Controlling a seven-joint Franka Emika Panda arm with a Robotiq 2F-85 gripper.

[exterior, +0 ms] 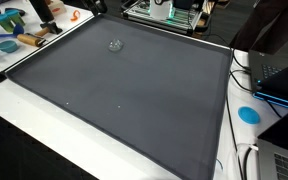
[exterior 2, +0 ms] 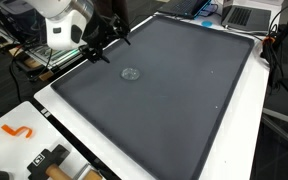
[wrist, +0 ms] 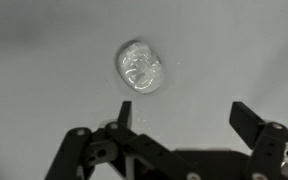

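A small clear, crumpled-looking object [exterior: 115, 44] lies on a dark grey mat [exterior: 134, 100], seen in both exterior views [exterior 2: 131, 73]. In the wrist view it [wrist: 141, 67] sits just beyond the fingertips, slightly toward the left finger. My gripper [wrist: 184, 115] is open and empty, hovering above the mat. In an exterior view the gripper [exterior 2: 106, 42] hangs near the mat's far left edge, a short way from the clear object and not touching it.
The mat [exterior 2: 174, 100] lies on a white table [exterior 2: 44, 125]. An orange hook [exterior 2: 17, 131] and black tools [exterior 2: 49, 158] lie at one corner. Laptops [exterior: 279, 75] and a blue disc [exterior: 248, 114] sit beside the mat. Tools [exterior: 14, 30] are cluttered at the back.
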